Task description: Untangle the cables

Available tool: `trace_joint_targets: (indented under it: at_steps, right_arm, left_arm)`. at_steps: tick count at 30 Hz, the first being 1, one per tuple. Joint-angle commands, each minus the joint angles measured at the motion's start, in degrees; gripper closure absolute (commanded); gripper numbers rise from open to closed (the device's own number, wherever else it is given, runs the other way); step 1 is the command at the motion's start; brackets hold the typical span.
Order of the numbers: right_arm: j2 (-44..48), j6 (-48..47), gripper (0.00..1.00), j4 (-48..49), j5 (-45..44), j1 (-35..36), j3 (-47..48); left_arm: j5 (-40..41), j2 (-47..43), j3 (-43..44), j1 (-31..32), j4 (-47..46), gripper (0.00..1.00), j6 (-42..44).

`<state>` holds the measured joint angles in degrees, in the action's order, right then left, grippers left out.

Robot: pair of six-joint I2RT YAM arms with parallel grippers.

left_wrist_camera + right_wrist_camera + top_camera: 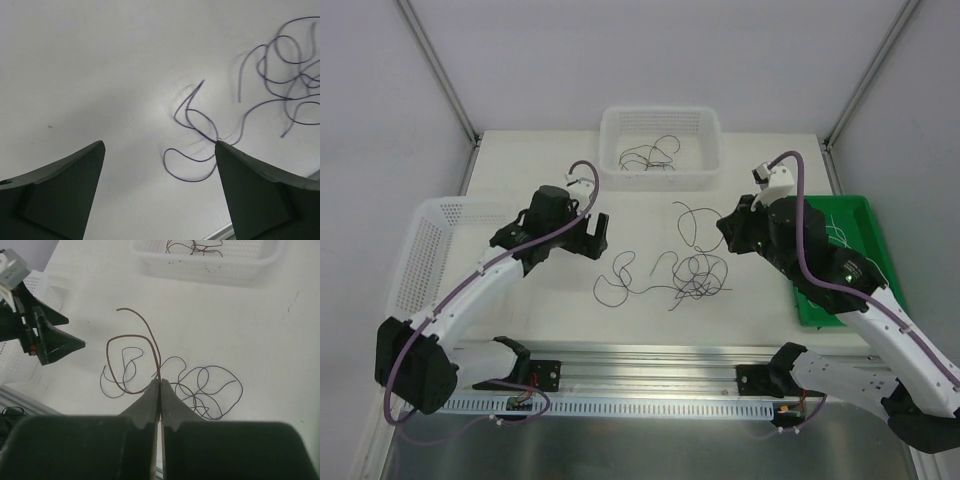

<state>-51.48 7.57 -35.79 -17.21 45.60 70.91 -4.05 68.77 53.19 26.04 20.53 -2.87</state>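
A small tangle of thin dark and purplish cables (pixel 698 275) (pixel 210 390) lies on the white table between the arms. A loose purplish cable (pixel 617 276) (pixel 187 150) curls just left of it. My left gripper (pixel 599 236) (pixel 160 150) hovers above that loose cable, open wide with nothing between its fingers. My right gripper (pixel 724 228) (pixel 160 383) is shut on a thin brown cable (pixel 131 338) (pixel 681 222). That cable loops up and away from the fingertips above the tangle.
A white basket (pixel 708 128) (pixel 240 267) at the back holds more thin cables. A green tray (pixel 865 215) with white wires sits at the right. Another white basket (pixel 425 250) stands at the left. A metal rail (pixel 650 365) runs along the near edge.
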Motion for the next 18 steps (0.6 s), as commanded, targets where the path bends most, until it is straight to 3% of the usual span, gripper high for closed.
trace_joint_targets:
  at_steps: [1,6,10,18]
  right_arm:
    - [-0.54,2.01,0.99,4.41,3.06,-0.16,2.2]
    - [-3.36,3.15,0.99,5.03,4.99,-0.16,4.4]
    - [-4.24,3.85,0.99,5.12,6.4,-0.08,5.64]
    - [-3.63,4.82,0.99,5.73,8.33,-0.08,5.64]
  left_arm:
    - [-9.74,-6.79,-3.35,3.92,-7.42,0.06,0.68]
    - [-11.85,-14.71,-12.21,13.31,-20.59,0.06,-7.82]
    - [-8.44,-16.04,-20.57,19.47,-41.48,0.07,-13.47]
    - [-0.87,-4.54,-19.97,29.67,-53.4,0.09,-11.54]
